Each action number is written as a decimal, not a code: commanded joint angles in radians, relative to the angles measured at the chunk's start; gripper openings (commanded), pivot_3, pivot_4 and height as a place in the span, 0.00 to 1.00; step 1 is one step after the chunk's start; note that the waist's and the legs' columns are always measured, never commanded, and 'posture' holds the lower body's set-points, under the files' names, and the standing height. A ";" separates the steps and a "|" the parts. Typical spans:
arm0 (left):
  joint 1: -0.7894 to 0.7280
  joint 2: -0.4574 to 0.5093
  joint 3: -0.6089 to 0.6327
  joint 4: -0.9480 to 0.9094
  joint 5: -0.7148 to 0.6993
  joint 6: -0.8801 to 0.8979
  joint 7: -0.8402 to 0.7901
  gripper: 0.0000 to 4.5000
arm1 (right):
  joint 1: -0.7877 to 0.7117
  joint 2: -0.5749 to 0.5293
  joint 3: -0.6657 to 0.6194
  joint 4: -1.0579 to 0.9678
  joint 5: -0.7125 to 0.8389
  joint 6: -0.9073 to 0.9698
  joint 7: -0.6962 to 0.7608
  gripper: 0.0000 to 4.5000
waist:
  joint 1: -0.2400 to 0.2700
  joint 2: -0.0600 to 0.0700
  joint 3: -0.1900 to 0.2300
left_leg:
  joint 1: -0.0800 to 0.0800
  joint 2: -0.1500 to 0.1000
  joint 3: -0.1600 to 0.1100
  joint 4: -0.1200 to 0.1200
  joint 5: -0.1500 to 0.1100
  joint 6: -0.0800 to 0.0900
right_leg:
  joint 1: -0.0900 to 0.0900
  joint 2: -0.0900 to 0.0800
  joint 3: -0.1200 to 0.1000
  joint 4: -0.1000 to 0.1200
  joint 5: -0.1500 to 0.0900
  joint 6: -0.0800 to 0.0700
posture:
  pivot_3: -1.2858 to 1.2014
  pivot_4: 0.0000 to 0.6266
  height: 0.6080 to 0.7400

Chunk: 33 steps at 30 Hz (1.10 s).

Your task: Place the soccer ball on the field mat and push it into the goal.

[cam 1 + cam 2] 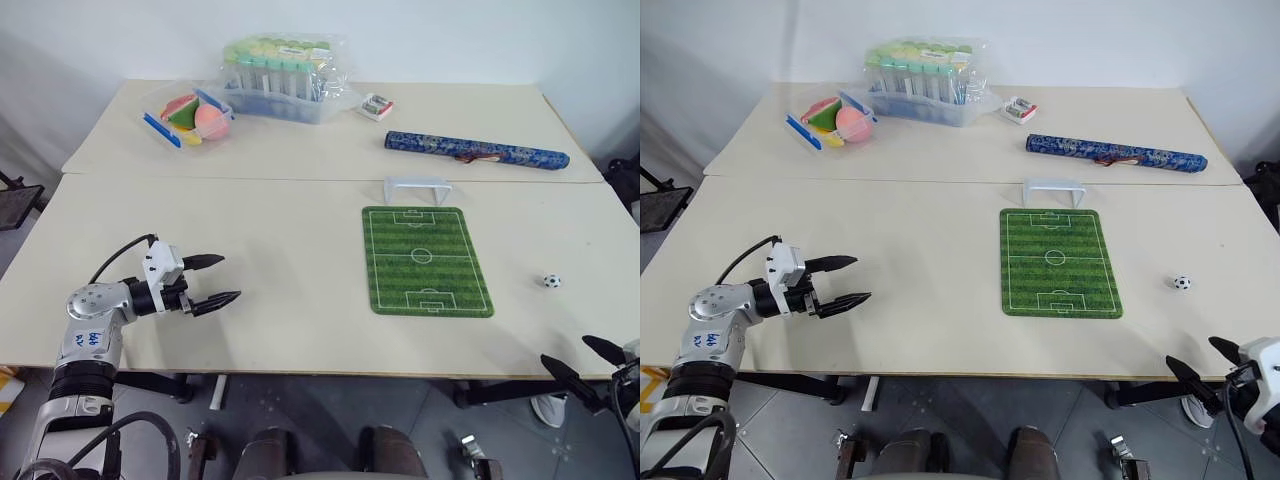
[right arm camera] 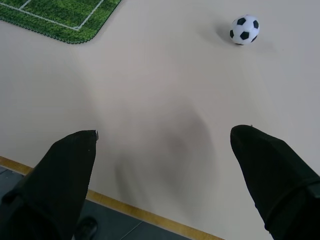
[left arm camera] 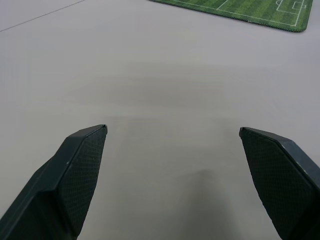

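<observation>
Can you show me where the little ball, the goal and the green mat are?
soccer ball (image 1: 552, 281), left eye view, its middle.
goal (image 1: 415, 185), left eye view, top bar.
field mat (image 1: 424, 256), left eye view, centre circle.

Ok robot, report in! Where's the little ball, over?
Left gripper open, empty. Right gripper open, empty, near table edge. Tiny black-and-white soccer ball on bare table, right of green striped field mat. Small white goal at mat's far end. Path clear.

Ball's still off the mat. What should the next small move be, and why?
Probably ease the open right gripper forward toward the soccer ball. The ball sits on bare table right of the field mat, just ahead of that gripper, which holds nothing.
</observation>
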 commanded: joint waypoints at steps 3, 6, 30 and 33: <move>-0.007 0.022 -0.007 -0.007 0.018 0.036 0.015 1.00 | 0.010 0.007 -0.012 0.001 0.018 -0.017 -0.007 0.99 | 0.000 0.000 0.000 | 0.000 0.000 0.000 0.000 0.000 0.000 | 0.000 0.000 0.000 0.000 0.000 0.000 | 0.52 0.24 1.00; -0.015 0.014 0.001 -0.015 0.012 0.039 0.028 1.00 | 0.018 0.011 -0.020 -0.005 0.027 -0.009 -0.010 0.99 | 0.000 0.000 0.000 | 0.000 0.000 0.000 0.000 0.000 0.000 | 0.000 0.000 0.000 0.000 0.000 0.000 | 0.52 0.24 1.00; 0.061 -0.140 -0.045 -0.411 -0.109 0.249 0.098 1.00 | -0.445 -0.219 0.141 0.215 0.052 0.276 -0.046 0.99 | 0.001 -0.001 0.001 | -0.002 -0.001 -0.001 0.003 0.000 0.000 | 0.000 0.001 -0.001 0.000 0.000 0.000 | 0.52 0.24 1.00; 0.103 -0.136 -0.040 -0.453 -0.118 0.244 0.090 1.00 | -0.519 -0.204 0.195 0.326 0.015 0.232 -0.045 0.99 | 0.000 -0.001 0.001 | -0.004 0.000 -0.002 0.004 0.000 0.000 | -0.001 0.001 -0.002 0.000 0.000 0.000 | 0.52 0.24 1.00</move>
